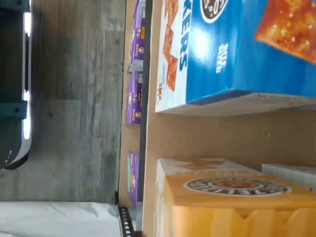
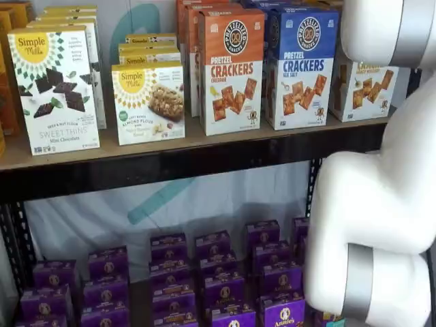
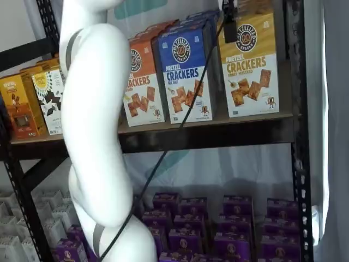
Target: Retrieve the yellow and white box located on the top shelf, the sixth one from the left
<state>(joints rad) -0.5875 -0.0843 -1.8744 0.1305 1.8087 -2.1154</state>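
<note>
The yellow and white box (image 3: 251,65) stands at the right end of the top shelf (image 3: 218,124), next to a blue box. In a shelf view it (image 2: 364,87) is partly hidden behind my white arm. The wrist view shows it (image 1: 232,210) close up beside the blue box (image 1: 237,49), with its round black logo showing. Of my gripper (image 3: 230,24) only a black finger with a cable shows. It hangs from the picture's top edge in front of the box's upper left corner. No gap between fingers shows.
An orange Pretzel Crackers box (image 2: 230,68) and the blue one (image 2: 300,65) stand left of the yellow box, with Simple Mills boxes (image 2: 58,88) further left. Purple boxes (image 2: 204,279) fill the lower shelf. A black upright (image 3: 297,109) stands right of the yellow box. My arm (image 2: 375,204) fills the right side.
</note>
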